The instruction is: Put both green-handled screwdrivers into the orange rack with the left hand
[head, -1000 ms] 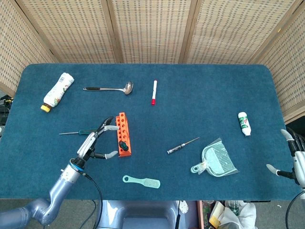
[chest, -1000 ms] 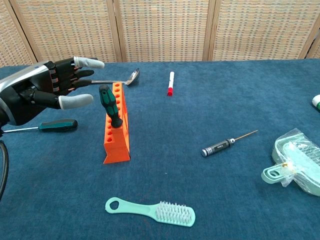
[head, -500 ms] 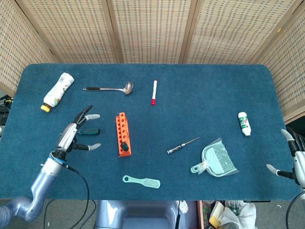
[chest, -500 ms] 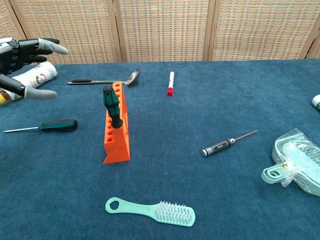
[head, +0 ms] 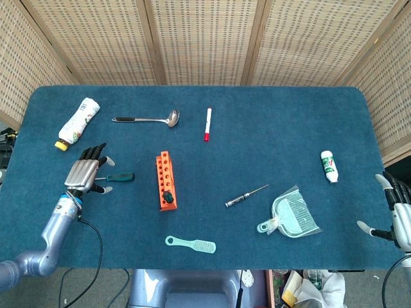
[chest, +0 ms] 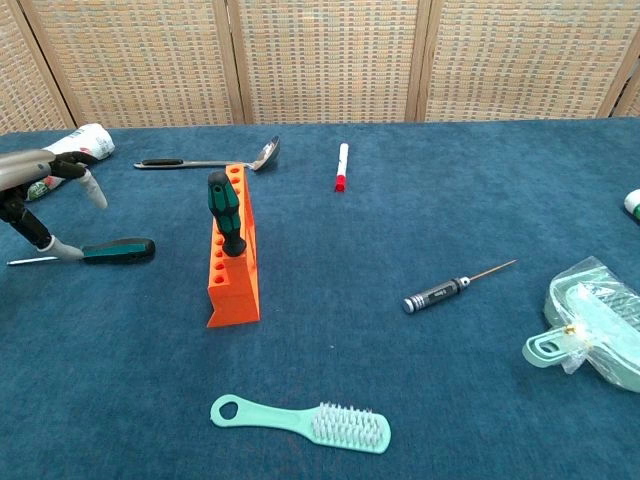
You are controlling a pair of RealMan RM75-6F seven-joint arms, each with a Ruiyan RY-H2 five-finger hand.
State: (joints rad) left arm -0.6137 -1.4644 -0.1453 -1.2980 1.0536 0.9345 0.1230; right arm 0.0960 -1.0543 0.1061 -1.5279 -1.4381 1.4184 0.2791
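Observation:
The orange rack lies left of the table's middle. One green-handled screwdriver stands upright in a hole near its front end. The other green-handled screwdriver lies flat to the rack's left, handle toward the rack. My left hand hovers over that screwdriver's shaft end with fingers spread and holds nothing; its thumb tip is down by the shaft. My right hand stays at the table's front right edge, fingers apart and empty.
A white bottle, a ladle and a red-capped marker lie at the back. A black precision screwdriver, a dustpan, a mint brush and a small white bottle lie further right and front.
My left hand has moved left, away from the rack, and come down over the shaft end of the loose screwdriver. The right hand is still.

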